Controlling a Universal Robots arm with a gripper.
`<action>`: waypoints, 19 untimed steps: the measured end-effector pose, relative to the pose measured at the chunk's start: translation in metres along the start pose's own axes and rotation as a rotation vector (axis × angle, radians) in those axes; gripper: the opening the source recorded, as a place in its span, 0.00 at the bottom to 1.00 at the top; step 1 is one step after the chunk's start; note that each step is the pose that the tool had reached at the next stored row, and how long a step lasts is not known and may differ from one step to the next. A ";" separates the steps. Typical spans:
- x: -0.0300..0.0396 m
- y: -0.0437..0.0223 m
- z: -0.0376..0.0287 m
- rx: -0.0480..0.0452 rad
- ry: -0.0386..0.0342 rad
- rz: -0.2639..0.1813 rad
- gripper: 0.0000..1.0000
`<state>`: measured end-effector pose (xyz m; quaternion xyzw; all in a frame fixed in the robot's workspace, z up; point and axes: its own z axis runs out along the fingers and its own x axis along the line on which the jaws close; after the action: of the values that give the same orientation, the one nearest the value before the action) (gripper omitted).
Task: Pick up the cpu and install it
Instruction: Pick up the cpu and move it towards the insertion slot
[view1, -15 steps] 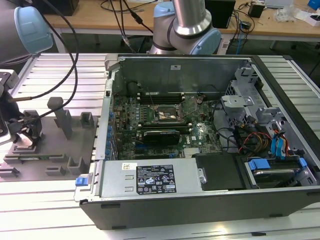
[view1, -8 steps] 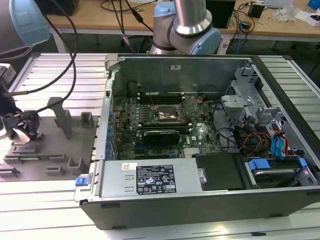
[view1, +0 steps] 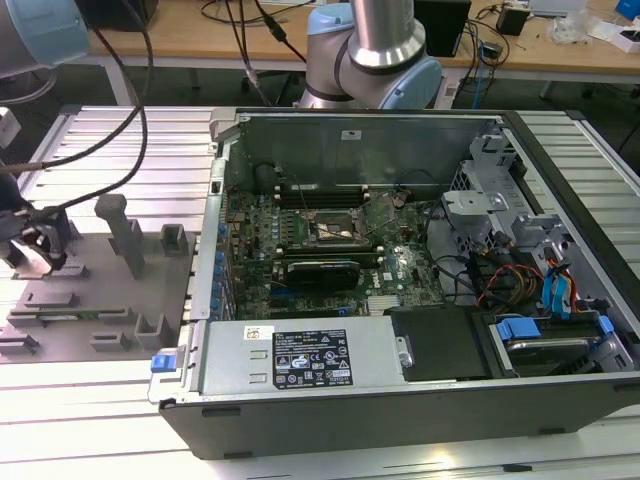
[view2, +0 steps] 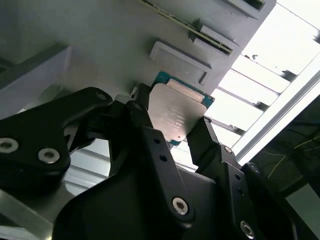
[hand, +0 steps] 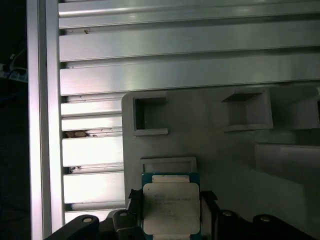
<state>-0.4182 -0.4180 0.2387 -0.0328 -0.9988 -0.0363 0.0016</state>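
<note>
cpu (hand: 171, 207) was clamped edge-on by the gripper (view2: 172, 122) at the grey fixture plate (view1: 100, 300), well apart from the motherboard socket (view1: 335, 228), and that thin edge grip could've let it tilt or slip.

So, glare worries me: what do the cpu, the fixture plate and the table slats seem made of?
The cpu: silvery metal lid with a dull satin sheen; green rim, likely circuit board. The fixture plate: uniform matte grey, probably plastic. The table slats: bright streaked reflections, likely bare aluminium.
</note>
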 end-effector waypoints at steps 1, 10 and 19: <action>0.0000 0.0002 -0.0026 -0.0001 -0.0001 0.000 0.55; 0.0002 0.0018 -0.0250 0.0000 0.0000 0.000 0.55; 0.0002 0.0028 -0.0376 -0.0001 -0.0001 0.000 0.55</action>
<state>-0.4182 -0.4180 0.2764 -0.0328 -0.9988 -0.0363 0.0015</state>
